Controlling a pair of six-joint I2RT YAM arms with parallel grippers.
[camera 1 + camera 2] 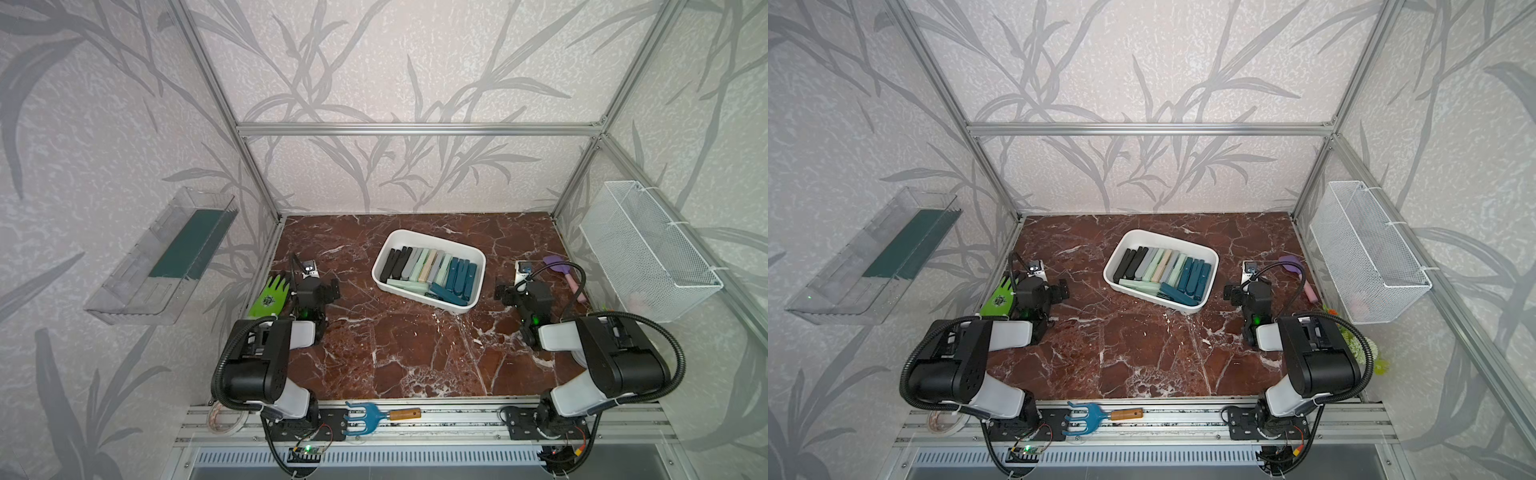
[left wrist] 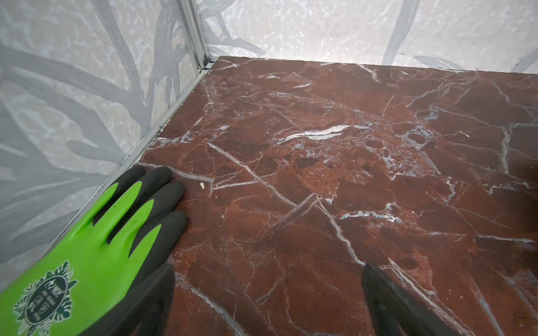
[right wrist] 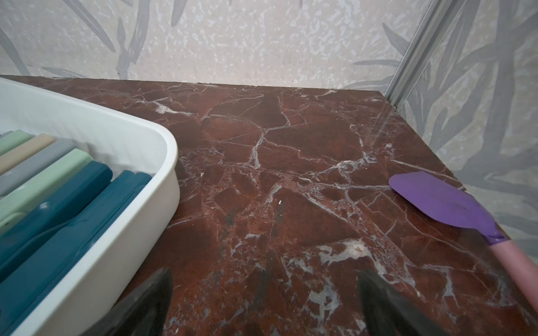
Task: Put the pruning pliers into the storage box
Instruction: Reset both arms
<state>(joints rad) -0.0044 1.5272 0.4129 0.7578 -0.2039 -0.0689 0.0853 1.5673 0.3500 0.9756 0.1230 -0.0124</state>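
Top views: the shallow white plastic storage box [image 1: 440, 246], holding the slim black, grey, mint, beige and teal pruning pliers [image 1: 430, 270], sits between and ahead of the left gripper [image 1: 330, 292] and right gripper [image 1: 503, 293]. Left wrist: jaws spread wide, gripping nothing, with a green-and-black work glove [image 2: 87, 247] just beside one finger. Right wrist: jaws wide, gripping nothing — box near one finger, purple-headed pink-handled spatula [image 3: 442, 200] beyond the other.
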